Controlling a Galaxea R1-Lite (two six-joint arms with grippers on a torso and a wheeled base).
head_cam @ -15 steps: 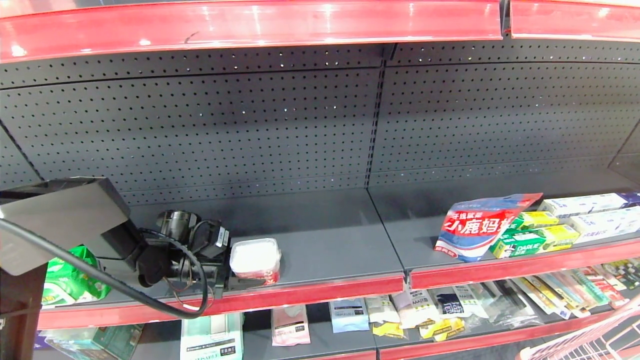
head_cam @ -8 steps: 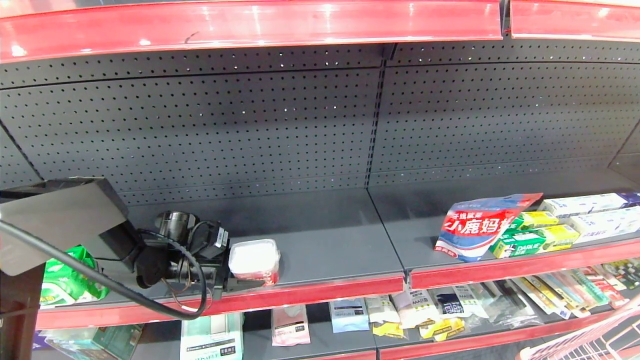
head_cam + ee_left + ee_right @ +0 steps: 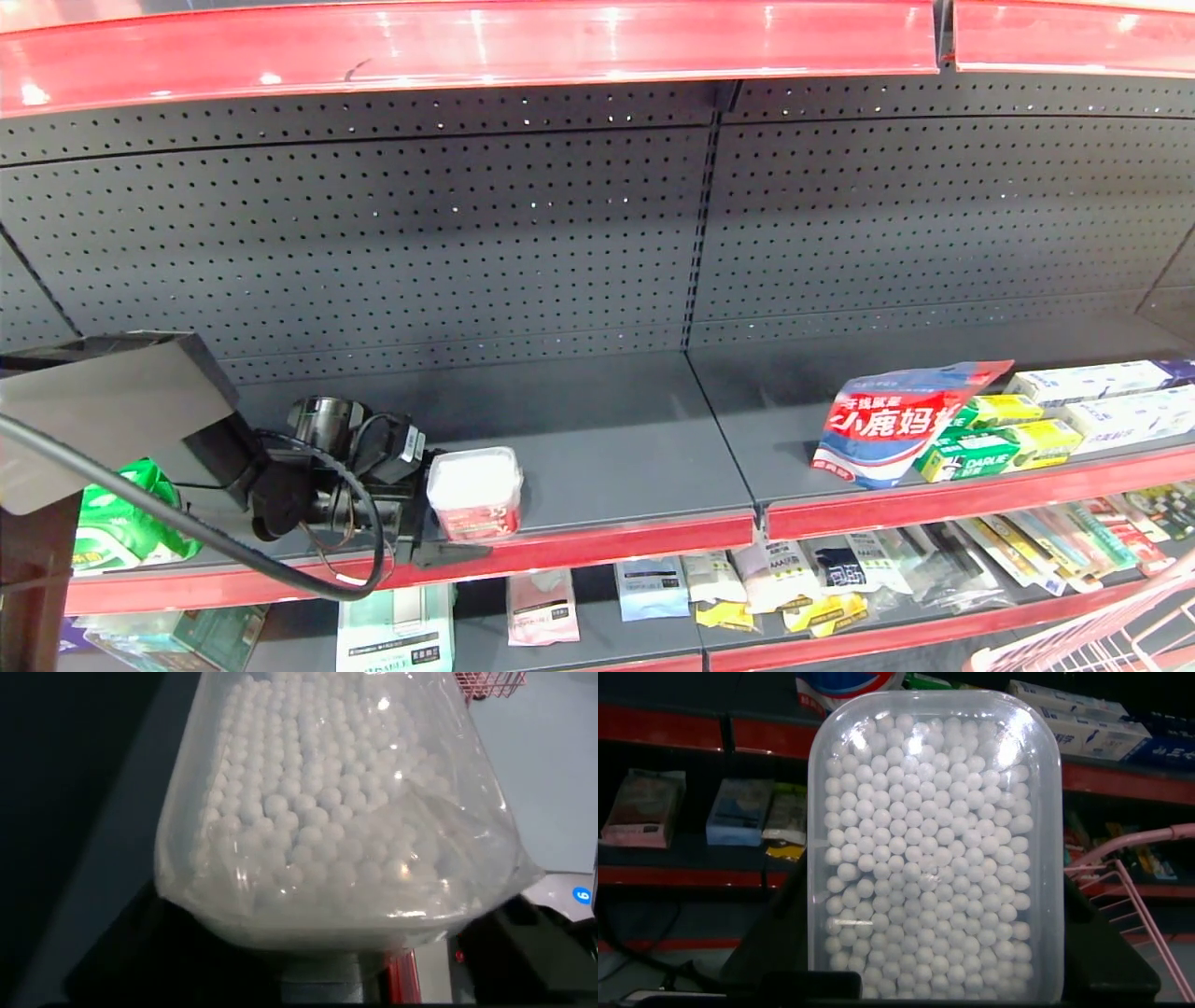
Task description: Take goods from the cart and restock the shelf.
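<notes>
A clear tub of white beads (image 3: 473, 493) with a red label stands on the grey shelf (image 3: 607, 439) near its front edge, left of centre. My left gripper (image 3: 457, 513) is around it, open, its lower finger (image 3: 453, 553) a little off the tub's side by the red shelf lip. Up close, the same tub (image 3: 336, 812) sits between the dark fingers of the left gripper (image 3: 336, 943). My right gripper (image 3: 934, 952) is shut on a second tub of white beads (image 3: 934, 849), held in front of the lower shelves.
A red and blue pouch (image 3: 896, 425), green boxes (image 3: 999, 439) and white boxes (image 3: 1111, 397) fill the shelf's right end. A green pack (image 3: 131, 527) lies at the far left. The pink cart (image 3: 1102, 635) is at the lower right. Small packets line the shelf below.
The left gripper shifted slightly left and its lower finger dropped away from the tub. The tub settled more upright on the shelf.
</notes>
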